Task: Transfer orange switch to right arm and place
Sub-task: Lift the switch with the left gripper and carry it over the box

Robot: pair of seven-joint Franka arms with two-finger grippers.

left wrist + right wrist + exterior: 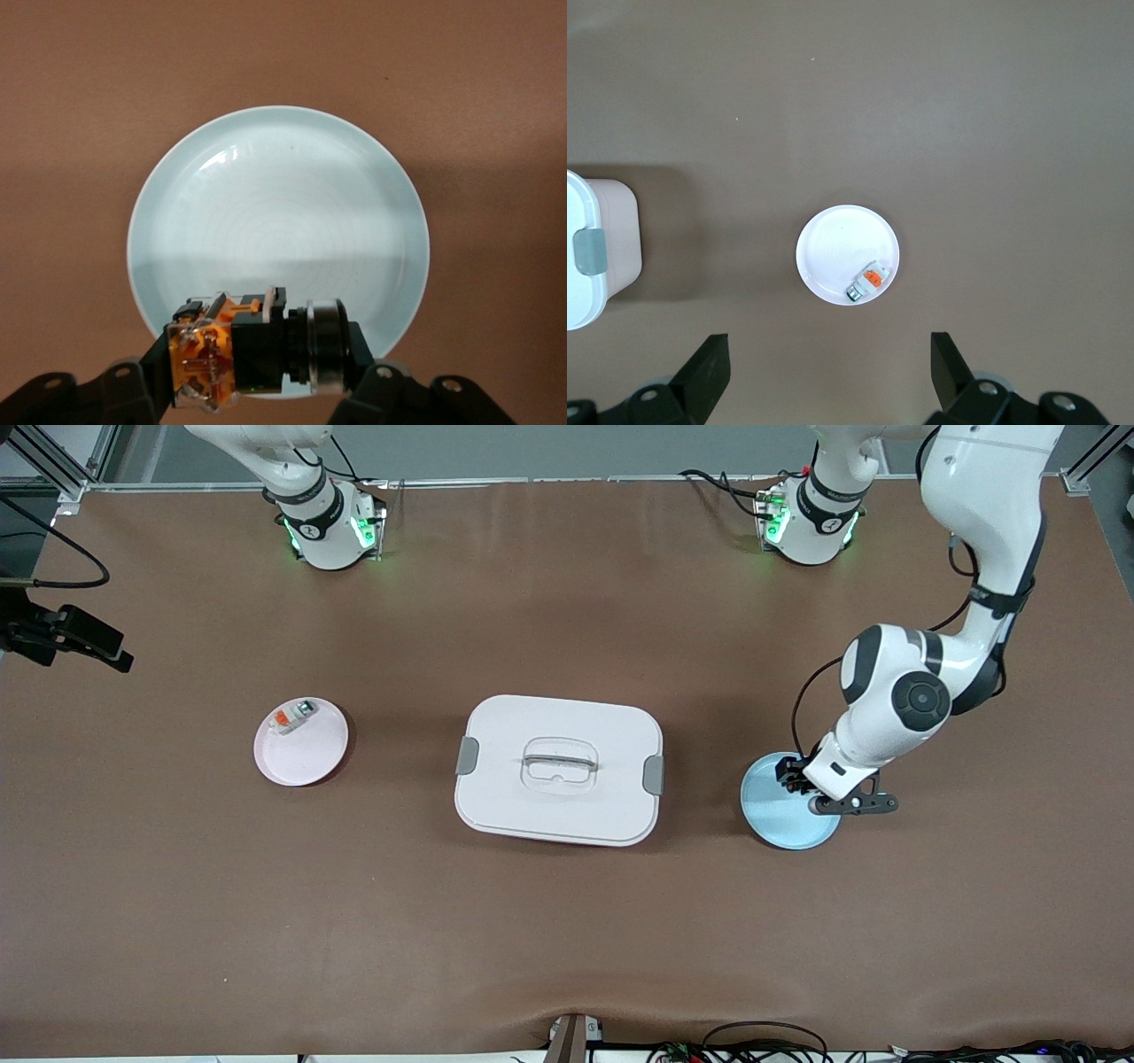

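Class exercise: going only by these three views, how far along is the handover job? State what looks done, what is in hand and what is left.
Done: the left gripper is shut on the orange switch, over the blue plate, which lies bare in the left wrist view.
In hand: only that hold; no handover yet.
Left: the right gripper waits open, high above the pink plate with the small block. The switch must pass to it and be placed.

The brown tabletop (567,921) carried a white lidded box (558,769) at its middle, a pink plate (306,755) toward the right arm's end, and a blue plate (780,815) toward the left arm's end.
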